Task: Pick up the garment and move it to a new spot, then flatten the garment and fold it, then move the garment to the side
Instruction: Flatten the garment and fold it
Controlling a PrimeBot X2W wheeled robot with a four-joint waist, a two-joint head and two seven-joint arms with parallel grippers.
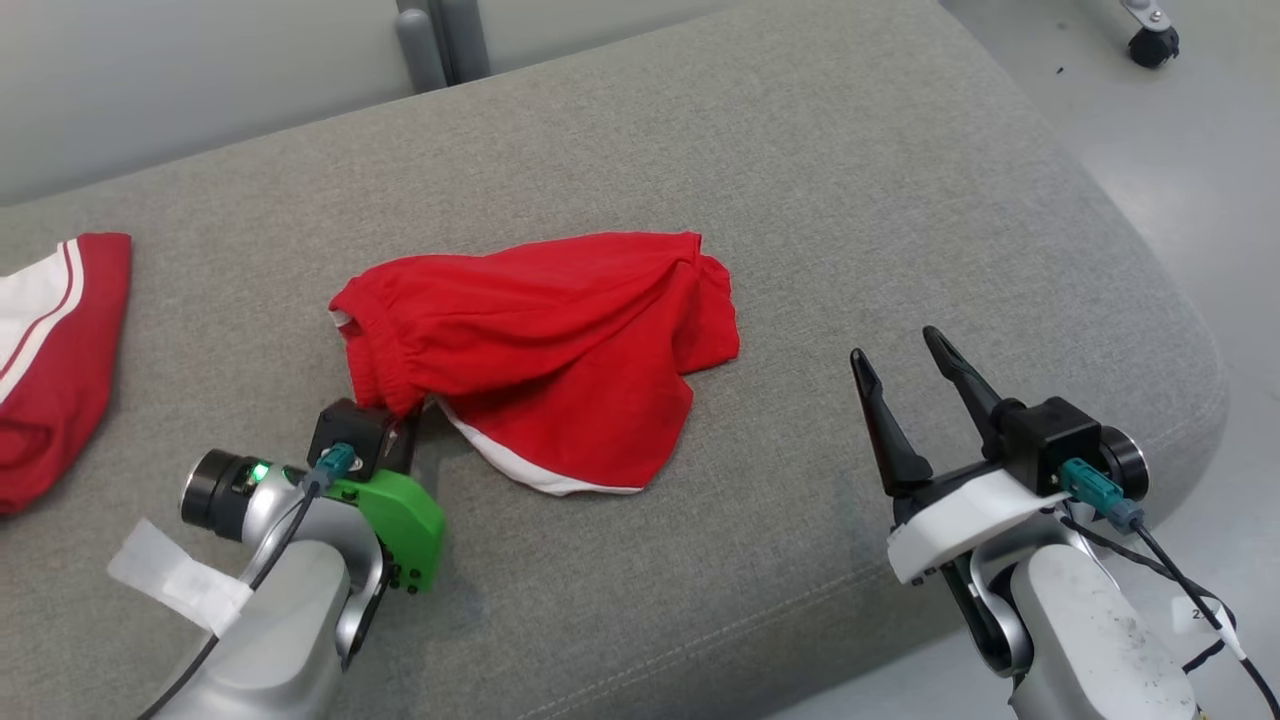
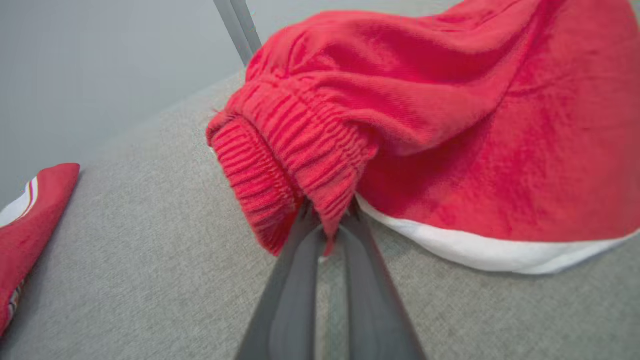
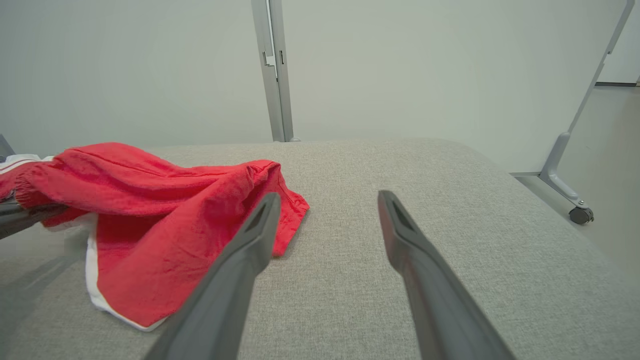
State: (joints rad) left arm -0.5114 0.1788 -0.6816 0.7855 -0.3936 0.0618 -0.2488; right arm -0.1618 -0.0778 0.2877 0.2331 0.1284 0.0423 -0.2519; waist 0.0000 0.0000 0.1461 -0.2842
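The garment (image 1: 560, 340) is a pair of red shorts with a white hem, lying crumpled in the middle of the grey cushion (image 1: 800, 180). My left gripper (image 1: 405, 415) is at its near left corner, shut on the ribbed waistband; the left wrist view shows the garment (image 2: 450, 125) with that waistband pinched between the two dark fingers (image 2: 300, 280) of the left gripper (image 2: 327, 222). My right gripper (image 1: 905, 350) hovers open to the right of the shorts, clear of them. In the right wrist view the right gripper (image 3: 327, 197) stands spread, the garment (image 3: 165, 210) to its left.
A second red-and-white garment (image 1: 50, 350) lies at the cushion's left edge, also seen as the other garment (image 2: 30, 220). The cushion's front edge and rounded right corner drop to a pale floor (image 1: 1200, 150). A grey post (image 3: 272, 70) and a wheeled frame leg (image 3: 575, 195) stand behind.
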